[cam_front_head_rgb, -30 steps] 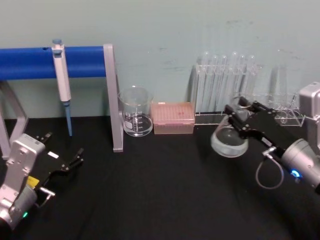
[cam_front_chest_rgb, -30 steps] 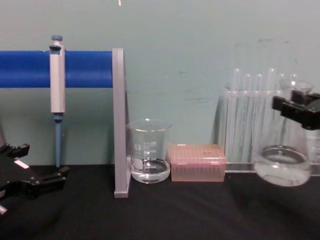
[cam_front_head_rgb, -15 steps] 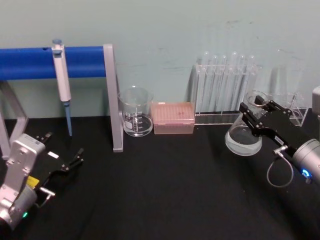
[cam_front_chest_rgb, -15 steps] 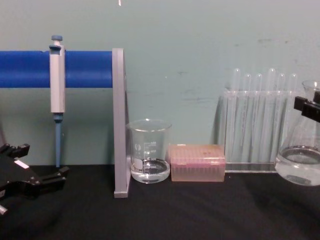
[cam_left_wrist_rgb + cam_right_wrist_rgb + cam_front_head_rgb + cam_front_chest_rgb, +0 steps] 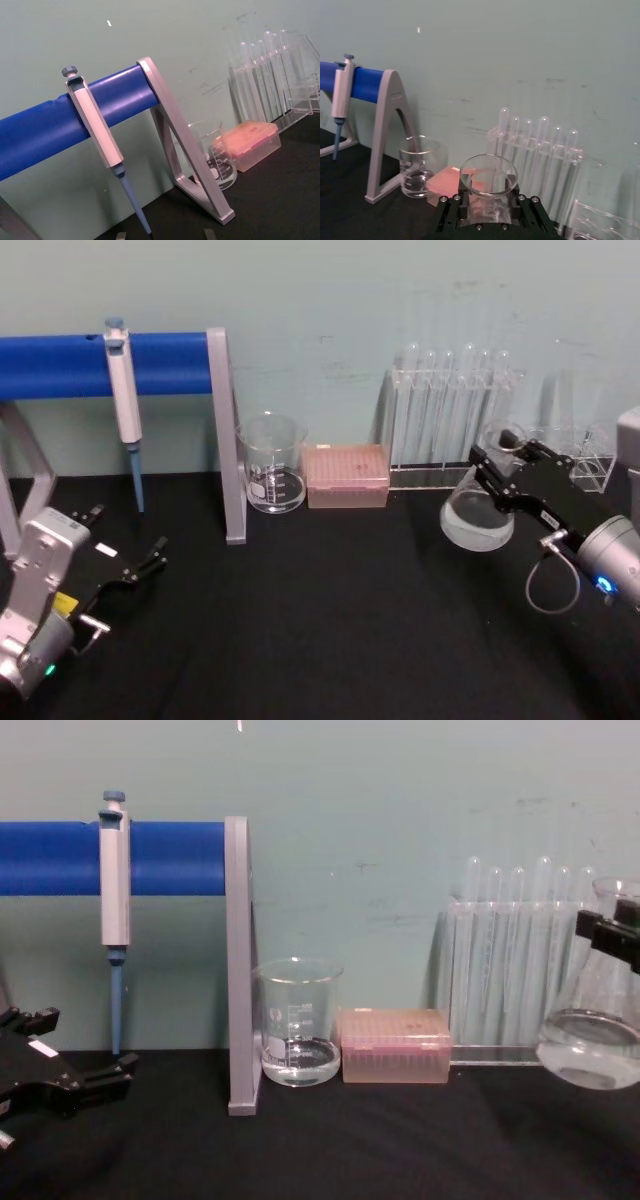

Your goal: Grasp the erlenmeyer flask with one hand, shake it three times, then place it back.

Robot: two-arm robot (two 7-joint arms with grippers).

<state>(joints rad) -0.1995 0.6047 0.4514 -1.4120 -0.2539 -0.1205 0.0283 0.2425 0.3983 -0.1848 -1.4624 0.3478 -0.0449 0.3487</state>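
The right gripper (image 5: 497, 468) pinches the narrow neck of the clear glass conical erlenmeyer flask (image 5: 478, 521) between its black jaws, just under the flared rim. The wide base, holding a little clear liquid, hangs slightly tilted below the jaws, above the black tabletop (image 5: 330, 620). A clear rack of glass test tubes (image 5: 450, 410) stands just behind the jaws. The left gripper (image 5: 128, 530) rests well apart, its jaws spread around nothing.

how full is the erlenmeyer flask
Mostly empty: the erlenmeyer flask, held by the right gripper, has only a shallow layer of clear liquid.
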